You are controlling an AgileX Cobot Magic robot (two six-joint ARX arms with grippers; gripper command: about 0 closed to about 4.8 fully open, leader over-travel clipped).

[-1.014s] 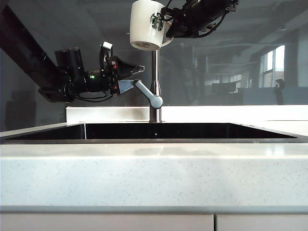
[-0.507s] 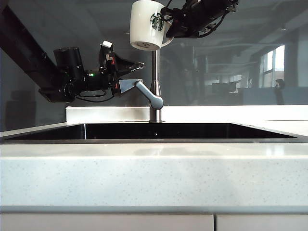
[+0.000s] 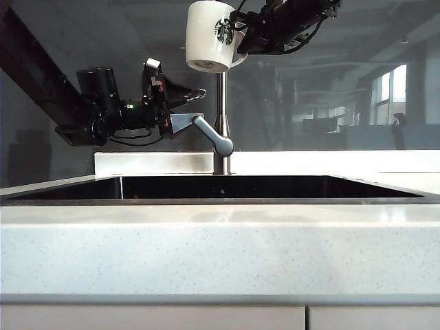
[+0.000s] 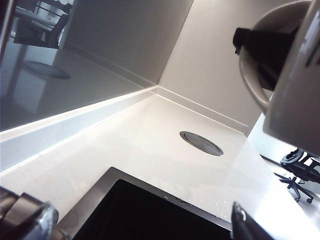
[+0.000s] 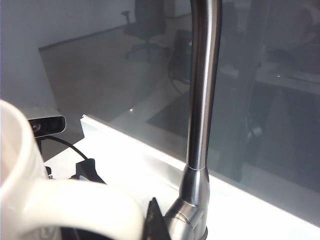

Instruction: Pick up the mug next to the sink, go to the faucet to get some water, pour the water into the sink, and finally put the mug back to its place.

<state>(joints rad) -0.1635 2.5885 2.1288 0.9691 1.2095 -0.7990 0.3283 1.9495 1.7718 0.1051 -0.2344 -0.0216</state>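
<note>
We look across a pale speckled bench (image 3: 220,251) toward the sink (image 3: 227,187), a dark basin spanning the middle of the frame. Behind it, at centre, the faucet (image 3: 221,124) rises tall and slim.

At the top centre, the right end effector (image 3: 242,33) is clenched on the handle of the mug (image 3: 208,36), holding the white, green-logoed mug high, in front of the faucet's neck. It hangs roughly upright, tipped a little. We judge it sits there to catch water from the spout, which lies above the frame. No water is visible.

At left of centre, the left end effector (image 3: 189,106) reaches in from the left with its fingers spread wide, one above and one below the near end of the faucet's angled lever (image 3: 212,135). Whether they touch it we cannot tell. We judge this arm is placed to work the lever and start the flow.

In the left wrist view, the mug's handle (image 4: 260,75) fills the upper right above the bench.

In the right wrist view, the faucet neck (image 5: 202,90) stands just beyond the mug.
</note>
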